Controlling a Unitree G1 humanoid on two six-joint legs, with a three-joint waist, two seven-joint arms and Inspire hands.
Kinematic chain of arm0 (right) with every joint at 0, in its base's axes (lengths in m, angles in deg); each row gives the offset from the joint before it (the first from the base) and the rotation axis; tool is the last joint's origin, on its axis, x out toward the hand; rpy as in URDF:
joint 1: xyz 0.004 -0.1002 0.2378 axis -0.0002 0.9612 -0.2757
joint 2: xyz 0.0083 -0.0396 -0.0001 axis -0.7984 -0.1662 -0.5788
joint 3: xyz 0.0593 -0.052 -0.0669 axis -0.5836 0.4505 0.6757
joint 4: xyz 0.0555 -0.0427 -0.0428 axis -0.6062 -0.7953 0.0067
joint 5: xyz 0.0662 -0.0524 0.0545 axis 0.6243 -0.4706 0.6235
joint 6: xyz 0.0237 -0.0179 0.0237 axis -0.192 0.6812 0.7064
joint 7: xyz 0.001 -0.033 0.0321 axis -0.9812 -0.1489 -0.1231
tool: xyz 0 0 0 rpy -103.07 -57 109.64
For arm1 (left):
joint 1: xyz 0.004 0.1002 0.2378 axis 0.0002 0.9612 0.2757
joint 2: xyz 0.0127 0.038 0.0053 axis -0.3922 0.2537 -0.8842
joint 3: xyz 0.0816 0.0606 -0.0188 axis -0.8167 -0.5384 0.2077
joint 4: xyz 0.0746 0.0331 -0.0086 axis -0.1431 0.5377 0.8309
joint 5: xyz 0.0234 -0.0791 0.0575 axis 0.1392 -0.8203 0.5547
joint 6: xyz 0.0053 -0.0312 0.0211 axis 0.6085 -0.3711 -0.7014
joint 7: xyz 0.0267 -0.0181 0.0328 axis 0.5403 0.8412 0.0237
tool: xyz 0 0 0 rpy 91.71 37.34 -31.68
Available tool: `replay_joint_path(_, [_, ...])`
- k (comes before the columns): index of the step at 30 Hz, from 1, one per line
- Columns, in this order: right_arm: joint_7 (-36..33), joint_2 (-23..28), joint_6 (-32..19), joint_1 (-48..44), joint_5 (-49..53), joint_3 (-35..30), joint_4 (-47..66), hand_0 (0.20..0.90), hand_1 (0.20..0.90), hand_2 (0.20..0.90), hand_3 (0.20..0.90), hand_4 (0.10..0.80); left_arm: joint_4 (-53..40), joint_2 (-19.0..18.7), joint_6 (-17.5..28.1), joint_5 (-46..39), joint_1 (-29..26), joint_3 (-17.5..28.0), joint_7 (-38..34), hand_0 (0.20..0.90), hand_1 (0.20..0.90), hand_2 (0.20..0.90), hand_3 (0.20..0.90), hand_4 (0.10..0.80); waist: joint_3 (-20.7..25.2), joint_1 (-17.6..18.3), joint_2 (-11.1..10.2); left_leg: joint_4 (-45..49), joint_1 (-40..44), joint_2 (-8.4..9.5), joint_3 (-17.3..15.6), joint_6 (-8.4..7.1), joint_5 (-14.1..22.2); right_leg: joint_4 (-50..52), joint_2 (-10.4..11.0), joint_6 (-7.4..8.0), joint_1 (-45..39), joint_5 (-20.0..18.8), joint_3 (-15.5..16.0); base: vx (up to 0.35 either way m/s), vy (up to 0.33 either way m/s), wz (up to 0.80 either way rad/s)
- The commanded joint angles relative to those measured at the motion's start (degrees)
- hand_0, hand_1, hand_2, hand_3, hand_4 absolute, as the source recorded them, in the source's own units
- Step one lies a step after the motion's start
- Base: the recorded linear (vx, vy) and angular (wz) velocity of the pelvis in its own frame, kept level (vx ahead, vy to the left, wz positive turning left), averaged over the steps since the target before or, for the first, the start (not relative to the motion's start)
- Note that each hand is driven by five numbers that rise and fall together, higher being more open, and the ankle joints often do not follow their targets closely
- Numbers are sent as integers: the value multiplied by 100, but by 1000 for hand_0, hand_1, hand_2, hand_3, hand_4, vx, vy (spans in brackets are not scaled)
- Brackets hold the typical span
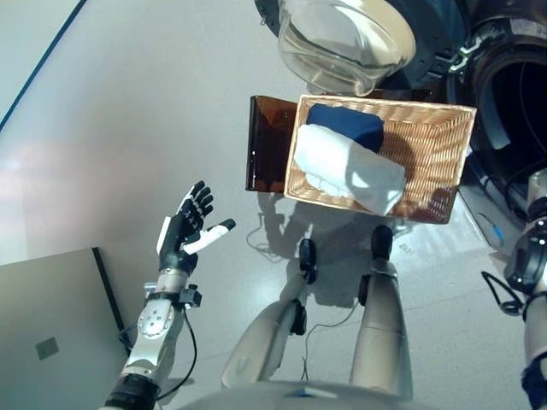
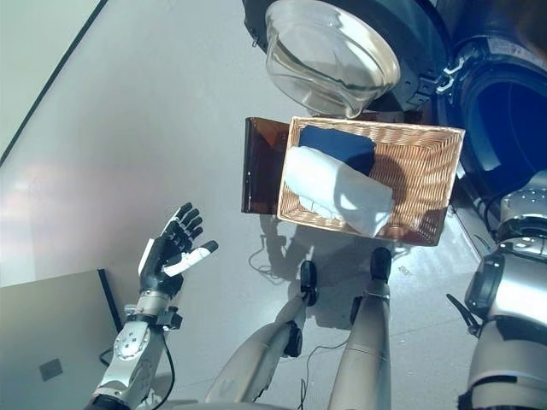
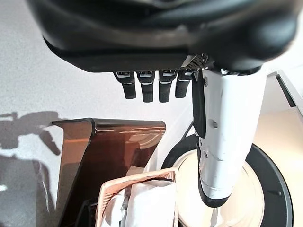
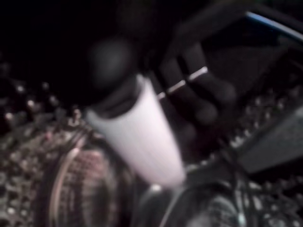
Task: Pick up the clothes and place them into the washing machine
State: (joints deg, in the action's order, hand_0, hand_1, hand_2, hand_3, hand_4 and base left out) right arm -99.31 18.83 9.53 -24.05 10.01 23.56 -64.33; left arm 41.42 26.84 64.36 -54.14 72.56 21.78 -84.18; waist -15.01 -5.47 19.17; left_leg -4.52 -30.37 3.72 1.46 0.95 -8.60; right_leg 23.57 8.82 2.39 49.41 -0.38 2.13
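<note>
Head stereo pair: both eyes look steeply down at the grey floor (image 1: 128, 128), sharing the rectangular woven wicker basket (image 1: 436, 137) and the round glass washer door (image 2: 329, 51).
Left wrist view: very close, facing along the left hand (image 3: 151, 85) toward the same basket.
Right wrist view: close, dark, inside the perforated metal drum (image 4: 42, 142).

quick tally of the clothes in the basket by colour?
White: 1, the white garment lying across the front of the wicker basket.
Dark blue: 1, the dark blue garment behind it.
Total: 2 visible; anything underneath is hidden.
</note>
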Motion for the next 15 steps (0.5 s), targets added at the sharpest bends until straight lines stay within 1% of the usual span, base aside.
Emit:
replay_joint_path(1, [-10, 455, -741, -59, -452, 438, 432, 200, 200, 200, 200, 300, -447, -321, 459, -206, 168, 448, -212, 900, 900, 900, 900, 800, 385, -125, -120, -48, 190, -108, 38, -711, 447, -820, -233, 73, -687, 116, 27, 0, 0, 0])
replay_joint_path(4, [-50, 325, -821, 33, -471, 366, 504, 200, 200, 200, 200, 300, -439, -323, 477, -202, 171, 467, -221, 900, 900, 900, 900, 800, 414, -134, -95, -48, 195, -96, 36, -699, 442, -847, -234, 75, -700, 89, 22, 11, 7, 0])
replay_joint_path(5, [-59, 291, -828, 69, -485, 352, 504, 211, 211, 211, 211, 308, -441, -319, 476, -205, 179, 461, -221, 900, 900, 900, 900, 800, 417, -134, -94, -48, 241, -93, 38, -696, 481, -837, -230, 80, -737, 144, 16, 0, 0, 0])
replay_joint_path(6, [-67, 284, -831, 81, -494, 339, 519, 395, 395, 395, 395, 439, -445, -323, 476, -206, 180, 463, -221, 900, 900, 900, 900, 800, 413, -133, -94, -48, 219, -95, 41, -694, 446, -846, -232, 76, -720, 93, 20, 0, 0, 0])
replay_joint_path(7, [-123, 252, -831, 106, -562, 328, 494, 900, 900, 900, 900, 800, -437, -319, 482, -202, 183, 470, -232, 900, 900, 900, 900, 800, 422, -134, -95, -48, 221, -96, 40, -695, 444, -857, -233, 76, -726, 86, 20, 0, 0, 0])
replay_joint_path(9, [-174, 172, -804, 191, -626, 333, 457, 900, 900, 900, 900, 800, -410, -311, 481, -189, 163, 477, -254, 900, 900, 900, 900, 800, 434, -130, -107, -48, 240, -93, 40, -690, 447, -859, -238, 69, -750, 84, 28, 0, 0, 0])
replay_joint_path(11, [-61, -19, -775, 406, -545, 245, 529, 900, 900, 900, 900, 800, -373, -278, 467, -193, 158, 476, -251, 900, 900, 900, 900, 800, 430, -103, -129, -48, 286, -92, 35, -674, 459, -860, -250, 68, -784, 80, 28, 0, 0, 0])
replay_joint_path(14, [-35, -136, -750, 565, -490, 159, 485, 900, 900, 900, 900, 800, -319, -260, 449, -209, 157, 452, -222, 900, 900, 900, 900, 800, 433, -92, -154, -48, 360, -92, 31, -665, 507, -873, -241, 73, -874, 138, 38, 0, 0, 0])
replay_joint_path(15, [-27, -142, -751, 580, -484, 142, 493, 900, 900, 900, 900, 800, -319, -270, 450, -211, 155, 452, -220, 900, 900, 900, 900, 800, 427, -91, -156, -48, 343, -94, 36, -664, 472, -887, -243, 68, -864, 87, 44, 0, 0, 0])
